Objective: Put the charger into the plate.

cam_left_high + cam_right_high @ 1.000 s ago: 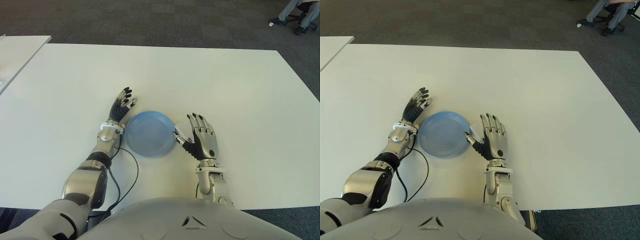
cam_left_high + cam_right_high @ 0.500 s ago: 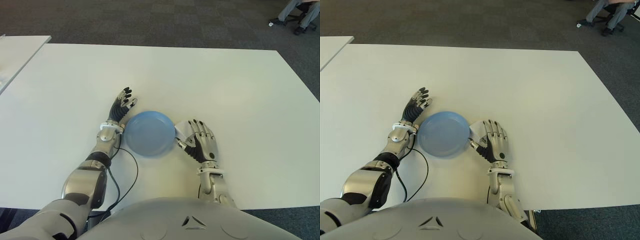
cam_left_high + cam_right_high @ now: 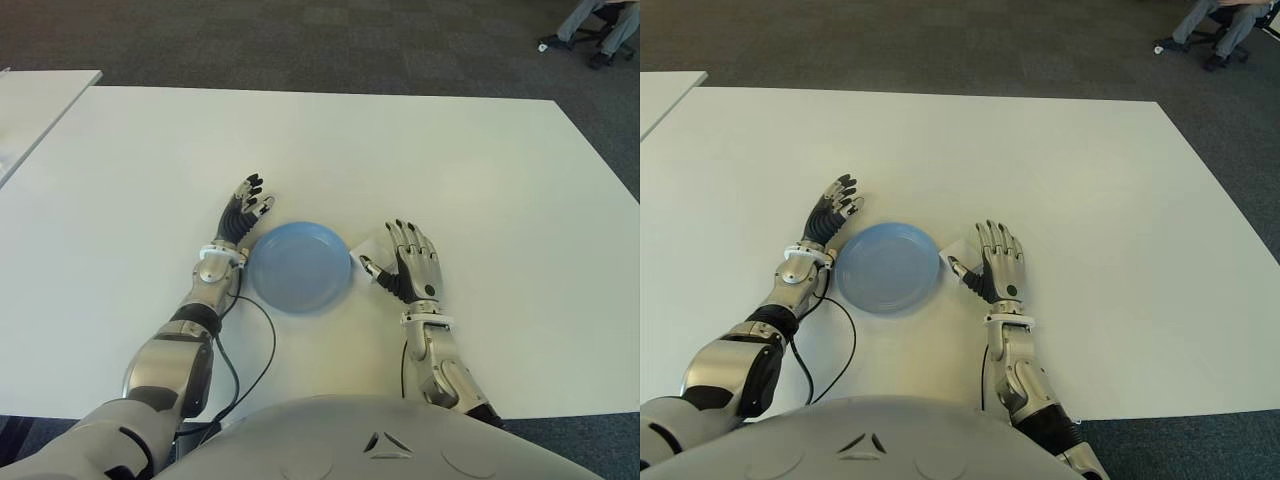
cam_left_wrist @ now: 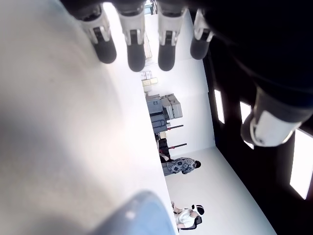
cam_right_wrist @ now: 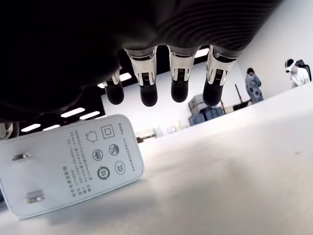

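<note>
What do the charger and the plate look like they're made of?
Charger: likely hard white plastic with a smooth satin finish, going by its rounded moulded edges, grey printed symbols and two metal prongs. Plate: probably plastic, possibly melamine, with a matte blue surface, uniform colour and barely any glare. It sits empty beside the right hand.

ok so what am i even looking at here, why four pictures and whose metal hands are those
Those belong to a humanoid robot standing at a white table. The two wide pictures come from the twin cameras in its head, looking down. The other two come from cameras on its wrists, each looking at its own fingers from very close.

On the table lies an empty blue plate. Just right of the plate, a white charger lies on the table under the right hand, whose fingers hang open over it without gripping. The left hand shows on the plate's other side, fingers spread, holding nothing. A thin black cable trails beside the left arm.
</note>
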Tool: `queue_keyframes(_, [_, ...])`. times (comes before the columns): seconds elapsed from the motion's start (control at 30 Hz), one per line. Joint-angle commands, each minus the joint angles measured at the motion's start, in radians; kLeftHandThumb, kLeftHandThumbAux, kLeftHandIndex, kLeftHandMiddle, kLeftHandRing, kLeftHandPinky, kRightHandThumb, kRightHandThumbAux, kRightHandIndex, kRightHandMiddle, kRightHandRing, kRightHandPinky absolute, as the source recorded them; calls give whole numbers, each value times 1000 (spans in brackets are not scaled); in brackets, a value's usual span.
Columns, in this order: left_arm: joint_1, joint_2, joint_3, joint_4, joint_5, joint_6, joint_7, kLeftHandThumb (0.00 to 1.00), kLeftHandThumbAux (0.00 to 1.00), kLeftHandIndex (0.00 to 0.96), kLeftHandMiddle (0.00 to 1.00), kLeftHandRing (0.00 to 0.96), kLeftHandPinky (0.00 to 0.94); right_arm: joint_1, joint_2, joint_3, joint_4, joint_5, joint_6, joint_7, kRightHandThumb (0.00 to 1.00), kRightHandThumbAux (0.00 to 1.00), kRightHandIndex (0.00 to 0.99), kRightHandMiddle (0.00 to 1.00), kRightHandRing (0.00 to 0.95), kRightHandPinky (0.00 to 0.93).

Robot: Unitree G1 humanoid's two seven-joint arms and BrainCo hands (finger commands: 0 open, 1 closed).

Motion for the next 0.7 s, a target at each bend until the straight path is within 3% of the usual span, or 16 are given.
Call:
queue_keyframes(0.03, [68,-15,-29,49,34,68,-30,0,525,0,128,131,131,-8,3,-3,43,17,14,-7,295,196,0,0,0,0])
queue_keyframes(0.33, [69,-15,-23,49,23,85,-38,0,523,0,132,139,131,-29,6,-2,81,32,6,-28,290,192,0,0,0,0])
queue_keyframes(0.7, [78,-20,-38,24,40,53,-19,0,505,0,129,130,118,-48,6,9,124,47,1,-57,290,193,0,0,0,0])
